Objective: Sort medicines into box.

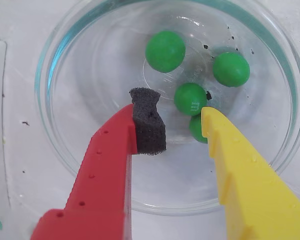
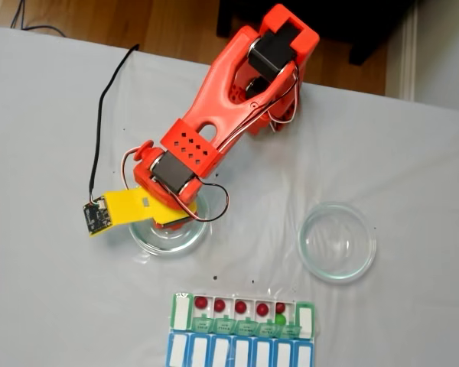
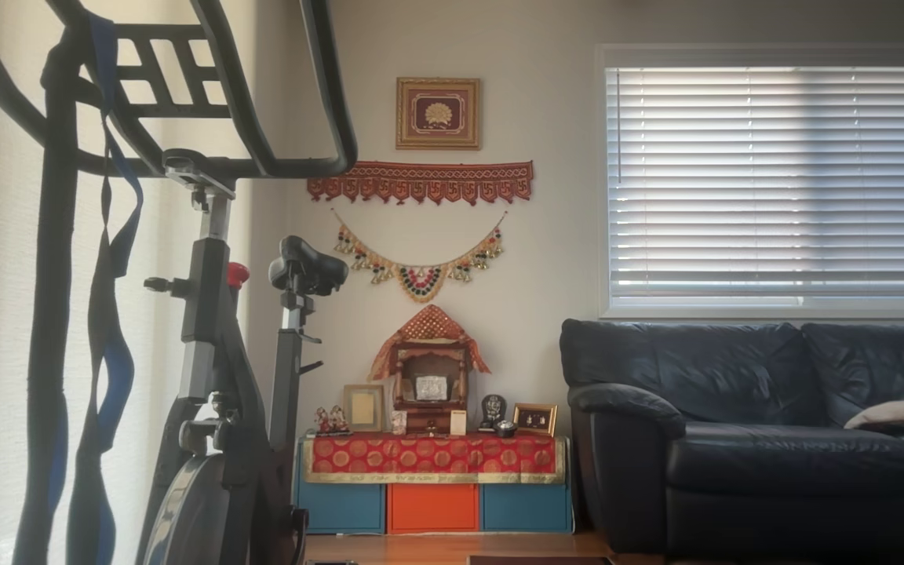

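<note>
In the wrist view my gripper (image 1: 176, 112) hangs open inside a clear round glass dish (image 1: 65, 130). Its red finger with a black foam pad (image 1: 148, 122) is on the left and its yellow finger (image 1: 240, 170) on the right. Several green medicines lie in the dish; one (image 1: 190, 98) sits just beyond the gap between the fingers. Another (image 1: 196, 129) is half hidden by the yellow finger, and two more (image 1: 165, 51) (image 1: 231, 69) lie farther off. In the fixed view the box (image 2: 182, 312) holds several red medicines (image 2: 219, 305) and one green one (image 2: 280, 319).
In the fixed view the orange arm (image 2: 214, 130) reaches down over the left dish (image 2: 149, 241). A second glass dish (image 2: 338, 241) stands empty to the right. A blue-lidded organizer row (image 2: 241, 353) lies against the box at the table's near edge.
</note>
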